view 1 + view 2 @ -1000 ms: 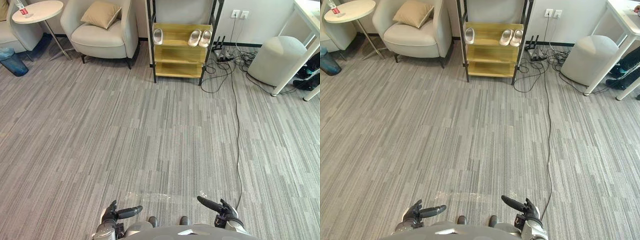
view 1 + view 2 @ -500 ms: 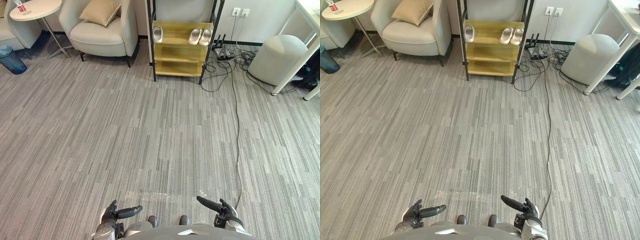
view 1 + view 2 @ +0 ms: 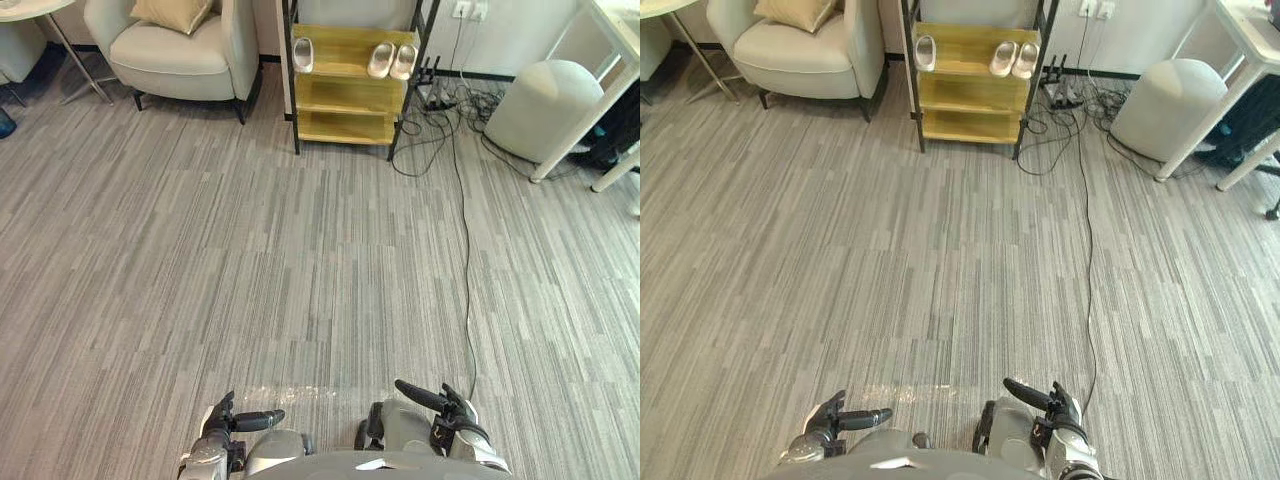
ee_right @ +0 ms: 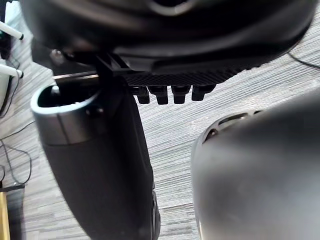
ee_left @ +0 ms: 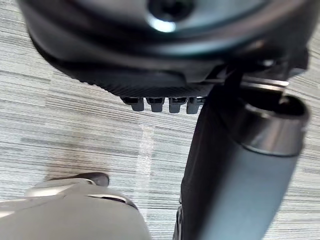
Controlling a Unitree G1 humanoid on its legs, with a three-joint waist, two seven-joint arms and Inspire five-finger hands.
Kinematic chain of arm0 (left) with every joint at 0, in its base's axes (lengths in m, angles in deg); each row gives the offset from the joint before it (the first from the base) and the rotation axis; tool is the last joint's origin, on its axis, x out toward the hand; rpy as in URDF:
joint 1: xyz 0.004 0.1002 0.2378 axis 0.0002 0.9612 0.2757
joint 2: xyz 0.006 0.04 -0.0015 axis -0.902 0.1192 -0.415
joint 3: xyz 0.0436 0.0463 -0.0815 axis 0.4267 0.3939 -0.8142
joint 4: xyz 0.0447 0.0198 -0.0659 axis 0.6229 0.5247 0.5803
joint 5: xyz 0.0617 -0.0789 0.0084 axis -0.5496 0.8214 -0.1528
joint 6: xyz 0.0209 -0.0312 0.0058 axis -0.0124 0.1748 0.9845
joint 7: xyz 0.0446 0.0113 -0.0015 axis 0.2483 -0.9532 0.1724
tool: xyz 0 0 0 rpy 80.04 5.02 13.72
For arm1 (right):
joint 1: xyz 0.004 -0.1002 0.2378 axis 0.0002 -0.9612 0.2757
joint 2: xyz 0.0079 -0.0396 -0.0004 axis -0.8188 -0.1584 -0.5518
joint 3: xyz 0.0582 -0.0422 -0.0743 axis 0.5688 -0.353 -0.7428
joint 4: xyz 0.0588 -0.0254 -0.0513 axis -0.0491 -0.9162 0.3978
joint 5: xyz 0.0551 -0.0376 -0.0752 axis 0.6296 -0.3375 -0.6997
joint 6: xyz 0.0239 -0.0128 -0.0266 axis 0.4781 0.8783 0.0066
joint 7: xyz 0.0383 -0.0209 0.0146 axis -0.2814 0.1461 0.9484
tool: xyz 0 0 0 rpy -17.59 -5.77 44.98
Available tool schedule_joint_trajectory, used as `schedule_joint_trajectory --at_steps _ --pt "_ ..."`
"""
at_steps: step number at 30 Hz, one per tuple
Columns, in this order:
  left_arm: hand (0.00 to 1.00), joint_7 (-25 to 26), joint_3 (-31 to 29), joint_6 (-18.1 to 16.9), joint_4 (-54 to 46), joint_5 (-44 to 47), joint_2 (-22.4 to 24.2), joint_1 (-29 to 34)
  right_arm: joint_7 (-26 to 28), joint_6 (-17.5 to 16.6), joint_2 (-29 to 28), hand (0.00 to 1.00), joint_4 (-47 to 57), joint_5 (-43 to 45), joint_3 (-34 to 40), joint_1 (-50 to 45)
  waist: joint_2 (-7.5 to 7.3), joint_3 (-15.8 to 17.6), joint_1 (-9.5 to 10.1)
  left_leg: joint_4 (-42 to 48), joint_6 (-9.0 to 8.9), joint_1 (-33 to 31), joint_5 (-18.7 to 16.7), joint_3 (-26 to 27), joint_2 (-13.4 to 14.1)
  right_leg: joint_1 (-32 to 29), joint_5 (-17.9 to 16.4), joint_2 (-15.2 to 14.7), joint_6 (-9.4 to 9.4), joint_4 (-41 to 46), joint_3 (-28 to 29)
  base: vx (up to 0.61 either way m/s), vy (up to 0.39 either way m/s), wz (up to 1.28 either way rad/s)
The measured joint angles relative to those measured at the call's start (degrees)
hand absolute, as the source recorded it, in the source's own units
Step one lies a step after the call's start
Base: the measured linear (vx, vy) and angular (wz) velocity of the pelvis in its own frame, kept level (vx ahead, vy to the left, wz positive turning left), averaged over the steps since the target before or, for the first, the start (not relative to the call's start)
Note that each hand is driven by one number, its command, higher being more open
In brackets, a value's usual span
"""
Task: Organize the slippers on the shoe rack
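**Slippers not paired up yet**

Pale rounded slippers point(image 3: 381, 60) sit atop the black-framed yellow wooden shoe rack point(image 3: 345, 100): two at its right end, a single slipper point(image 3: 303, 55) at its left. Dark left hand point(image 3: 222, 425) and right hand point(image 3: 452, 412) hang well back from the rack, fingers loose and empty, nothing's in reach I guess

I stand in an office-like lounge: grey carpet point(image 3: 300, 250), a cream armchair point(image 3: 170, 62) with a cushion point(image 3: 172, 12), a wooden shoe rack point(image 3: 345, 100), a white desk point(image 3: 625, 25), and tangled cables point(image 3: 440, 100) by wall sockets point(image 3: 467, 8).

Bright, even room light; soft shadows under the armchair point(image 3: 175, 60); a pale sheen, perhaps glare, on the carpet point(image 3: 300, 250).
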Motion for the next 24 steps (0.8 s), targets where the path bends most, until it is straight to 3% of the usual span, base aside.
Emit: schedule_joint_trajectory --at_steps 2,3,4,5,6,7,8,9,10,13,14,15,16,18,19,20,21,22,24 --pt "1.00 0.14 -0.07 0.00 0.00 -0.02 0.84 -0.48 0.03 -0.06 0.64 1.00 0.39 0.23 0.12 1.28 1.40 0.77 -0.83 -3.46 -1.29 3.07 0.03 -1.32 2.17 -3.10 0.67 1.88 -0.33 -7.03 -0.74 0.51 -0.140 0.46" --pt "1.00 0.15 -0.14 -0.02 0.03 -0.02 1.03 -0.25 -0.01 -0.10 0.77 1.00 0.98 0.09 -0.04 1.27 1.74 0.87 -1.18 -4.16 -2.75 4.35 -0.31 -1.95 2.87 -3.50 3.24 2.83 -1.26 -11.55 -0.77 0.48 -0.160 0.54" --pt "1.00 0.06 -0.42 -0.02 0.24 -0.02 0.77 -0.18 -0.01 -0.32 0.52 1.00 0.95 0.16 0.03 0.80 0.84 0.47 -1.20 -3.47 -4.31 5.34 -1.18 -2.36 2.94 -3.39 8.93 2.75 -3.59 -14.62 -0.71 0.55 -0.210 0.48" --pt "1.00 0.27 -0.74 -0.03 0.85 -0.03 0.86 -0.28 0.02 -0.24 0.66 1.00 0.88 0.52 0.38 0.95 1.50 0.45 -1.34 -2.01 -5.71 5.98 -2.05 -3.14 3.80 -2.42 10.38 3.09 -5.39 -13.71 -1.24 0.59 -0.234 0.33" --pt "1.00 0.58 -0.91 -0.05 0.91 -0.01 1.78 -0.68 -0.12 -0.18 0.90 1.00 0.79 0.34 0.21 1.44 2.93 0.33 -1.07 1.99 -6.90 4.46 -1.46 -3.33 5.39 -1.35 9.35 4.13 -6.04 -13.99 -2.45 0.60 -0.249 0.24" --pt "1.00 0.55 -1.81 -0.14 0.72 0.09 2.34 -0.89 -0.12 -0.41 0.99 1.00 0.79 0.35 0.20 1.44 3.02 0.28 -1.10 6.48 -8.06 2.50 -0.46 -3.30 5.70 -0.13 8.34 4.44 -6.22 -15.16 -2.72 0.60 -0.247 0.18" --pt "1.00 0.48 -3.15 -0.45 0.63 0.26 3.06 -1.28 -0.06 -0.56 1.14 1.00 0.89 0.37 -0.10 1.43 3.95 0.48 -1.03 19.68 -8.61 -3.01 3.35 -3.51 7.07 3.92 7.91 5.80 -6.57 -19.11 -3.29 0.48 -0.199 0.15" --pt "1.00 0.46 -3.71 -0.45 0.64 0.31 3.23 -1.42 -0.02 -0.46 1.01 1.00 0.81 0.38 -0.34 1.39 4.16 0.60 -0.94 24.31 -8.06 -4.83 4.90 -3.58 7.61 5.58 7.83 6.25 -6.68 -20.68 -3.33 0.69 -0.272 0.09" --pt "1.00 0.50 -5.67 -0.55 0.07 0.59 4.11 -1.60 -0.12 -0.27 1.02 1.00 0.74 0.42 -1.13 0.92 4.62 1.14 -0.65 39.16 -7.56 -10.25 6.21 -2.53 10.01 11.91 7.57 7.90 -7.05 -25.15 -3.32 0.55 -0.208 0.03" --pt "1.00 0.46 -7.31 -1.29 -2.82 1.28 4.32 -2.20 -0.51 -0.27 0.17 1.00 0.82 0.52 -1.07 0.71 3.18 2.51 0.71 50.28 -5.69 -17.70 4.91 1.48 12.71 20.87 7.23 8.56 -7.47 -30.42 -2.24 0.45 -0.131 -0.10" --pt "1.00 0.40 -7.31 -1.61 -4.22 1.33 4.65 -2.73 -0.78 -0.29 -0.09 1.00 1.27 0.64 -1.07 0.83 2.22 3.07 1.50 49.59 -5.63 -22.48 4.23 1.82 12.41 23.58 7.10 8.56 -7.26 -33.05 -1.81 0.38 -0.046 -0.13" --pt "1.00 0.40 -7.31 -1.68 -4.45 1.34 4.72 -2.81 -0.82 -0.31 -0.12 1.00 1.36 0.65 -1.04 0.88 2.18 3.10 1.55 49.15 -5.69 -23.18 4.10 1.79 12.30 23.97 7.09 8.55 -7.25 -33.47 -1.72 0.45 -0.002 -0.17" --pt "1.00 0.37 -7.27 -2.10 -5.01 1.59 5.32 -4.27 -1.17 -0.29 -0.19 1.00 1.26 0.92 -0.91 1.56 2.26 3.88 2.01 43.09 -6.19 -27.53 2.39 1.70 10.60 27.01 7.07 8.41 -7.20 -36.10 -1.35 0.46 0.076 -0.21" --pt "1.00 0.24 -7.20 -2.13 -5.57 1.74 5.53 -5.28 -1.37 -0.29 -0.84 1.00 1.28 1.72 -0.31 1.99 1.55 4.45 2.70 29.06 -6.18 -29.85 2.87 1.32 6.53 29.56 5.55 6.36 -4.67 -37.21 -0.31 0.39 0.141 -0.32" --pt "1.00 0.21 -7.01 -2.16 -5.86 1.70 5.86 -5.34 -1.50 -0.39 -0.78 1.00 1.32 1.72 0.17 1.81 1.09 4.54 3.03 18.46 -6.52 -30.31 5.70 0.06 4.17 30.36 3.94 5.37 -2.98 -37.21 0.64 0.33 0.173 -0.49" --pt "1.00 0.08 -6.85 -2.09 -5.75 1.95 6.56 -5.18 -1.61 -0.44 -0.20 1.00 1.05 1.71 0.16 1.60 2.55 3.93 3.67 10.72 -6.69 -29.64 13.90 -1.94 3.13 31.18 2.20 5.68 -1.26 -37.29 2.27 0.56 0.281 -0.64" --pt "1.00 0.08 -6.79 -2.12 -5.31 2.05 6.69 -5.24 -1.79 -0.24 -0.86 1.00 0.09 1.71 0.03 1.41 1.65 3.72 4.51 10.35 -2.97 -28.73 17.09 -1.53 2.13 31.67 1.21 4.80 -1.20 -37.18 4.11 0.39 0.196 -0.44" --pt "1.00 0.09 -6.69 -2.16 -5.31 1.73 6.18 -5.42 -1.72 0.03 -1.70 1.00 -0.01 1.70 0.00 1.39 0.24 3.32 4.22 10.11 -2.87 -28.69 16.20 -1.16 0.94 31.46 1.04 3.50 -1.54 -36.96 4.58 0.50 0.199 -0.14" --pt "1.00 -0.37 -7.15 -1.74 -4.77 1.59 5.19 -6.34 -1.63 0.33 -3.15 1.00 0.01 1.67 0.13 0.95 -1.27 3.35 4.31 14.30 -0.34 -28.69 13.02 -0.10 -0.34 31.06 1.02 1.45 -1.08 -32.65 7.15 0.47 0.157 0.02"
